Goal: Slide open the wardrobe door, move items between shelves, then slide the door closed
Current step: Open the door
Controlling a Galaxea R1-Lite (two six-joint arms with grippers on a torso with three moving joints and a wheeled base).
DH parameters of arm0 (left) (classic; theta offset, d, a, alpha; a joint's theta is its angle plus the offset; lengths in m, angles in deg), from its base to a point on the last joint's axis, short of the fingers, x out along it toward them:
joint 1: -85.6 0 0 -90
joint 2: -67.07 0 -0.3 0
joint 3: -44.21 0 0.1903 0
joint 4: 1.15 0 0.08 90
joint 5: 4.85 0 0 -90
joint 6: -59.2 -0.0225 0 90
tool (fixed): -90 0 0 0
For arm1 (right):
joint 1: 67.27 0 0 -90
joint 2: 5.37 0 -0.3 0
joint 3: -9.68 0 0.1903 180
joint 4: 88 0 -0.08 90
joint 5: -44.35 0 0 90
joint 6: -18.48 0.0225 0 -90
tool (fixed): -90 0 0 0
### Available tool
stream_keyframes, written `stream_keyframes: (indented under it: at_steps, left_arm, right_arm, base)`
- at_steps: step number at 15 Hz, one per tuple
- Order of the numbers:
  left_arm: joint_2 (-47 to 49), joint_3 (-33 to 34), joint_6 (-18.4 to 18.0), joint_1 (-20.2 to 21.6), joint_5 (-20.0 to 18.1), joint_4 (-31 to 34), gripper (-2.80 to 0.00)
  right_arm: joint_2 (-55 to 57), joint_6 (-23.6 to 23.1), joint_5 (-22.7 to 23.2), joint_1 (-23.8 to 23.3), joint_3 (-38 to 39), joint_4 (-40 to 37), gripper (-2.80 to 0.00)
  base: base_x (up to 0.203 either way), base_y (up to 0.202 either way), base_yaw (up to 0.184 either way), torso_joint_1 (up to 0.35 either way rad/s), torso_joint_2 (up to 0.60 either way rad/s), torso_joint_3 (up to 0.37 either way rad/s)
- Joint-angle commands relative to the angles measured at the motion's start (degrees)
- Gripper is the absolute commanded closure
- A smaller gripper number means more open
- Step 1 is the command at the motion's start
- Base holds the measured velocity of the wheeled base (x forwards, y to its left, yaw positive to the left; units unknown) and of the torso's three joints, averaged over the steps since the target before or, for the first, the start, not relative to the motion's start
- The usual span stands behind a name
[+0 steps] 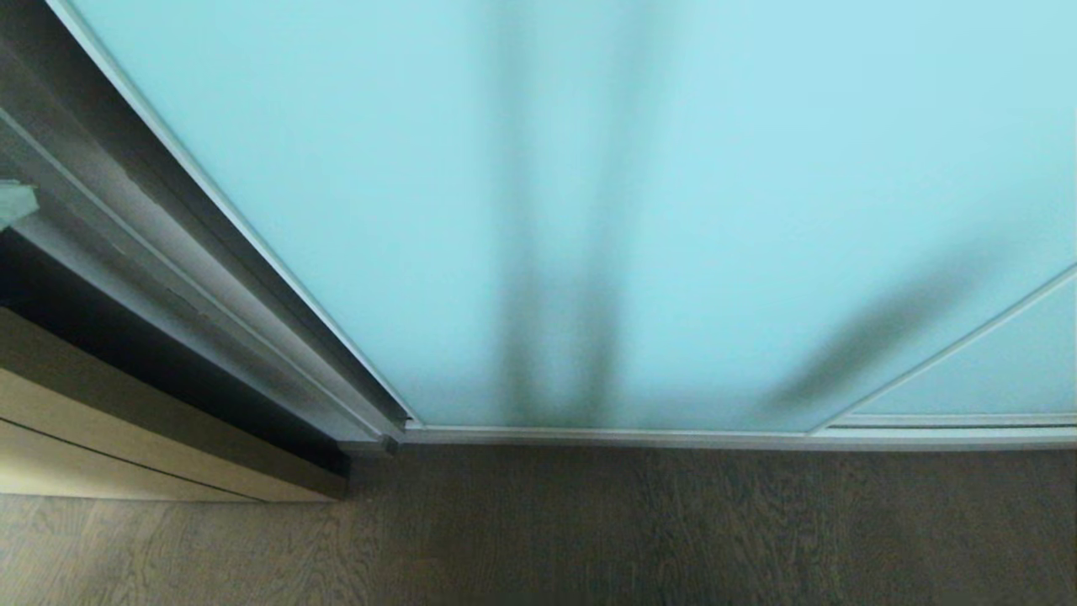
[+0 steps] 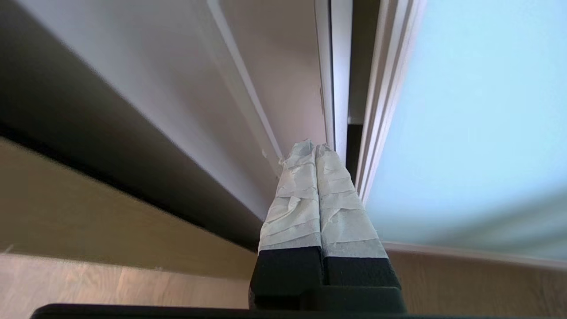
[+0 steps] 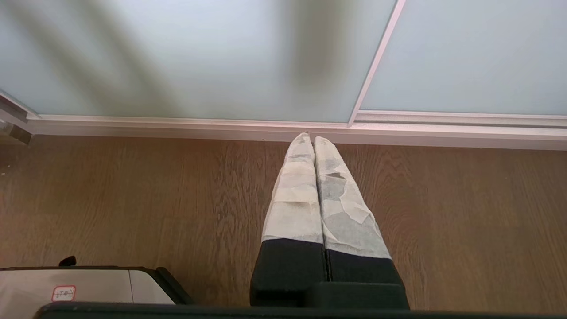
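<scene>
my left end effector (image 2: 315,148), fingers pressed together and empty, points at the closed sliding wardrobe door's (image 1: 673,210) left edge. opening is the step; next i wedge in and push sideways. my right end effector (image 3: 310,139), also together, hangs idle over the floor (image 3: 133,199).

No legible text, brand, number or sign appears in any view; the only label is a small white sticker with a red border (image 3: 64,293) on the pale robot base panel (image 3: 102,285) resting on the wooden floor (image 3: 133,199), its characters too small to read.
</scene>
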Motion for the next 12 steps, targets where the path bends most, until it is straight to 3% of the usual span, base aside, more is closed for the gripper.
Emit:
stream_keyframes:
  at_steps: [1,12]
  left_arm:
    - [2.57,-0.12,-0.12,0.0,0.05,-1.99,0.0]
    - [7.91,0.1,-0.23,-2.29,0.02,-8.06,0.0]
  right_arm:
    - [0.0,0.01,0.0,0.0,0.0,0.02,0.0]
    - [0.0,0.01,0.0,0.0,0.09,0.02,0.0]
  base:
    - [0.0,0.0,0.0,0.0,0.0,0.0]
    - [0.0,0.0,0.0,0.0,0.0,0.0]
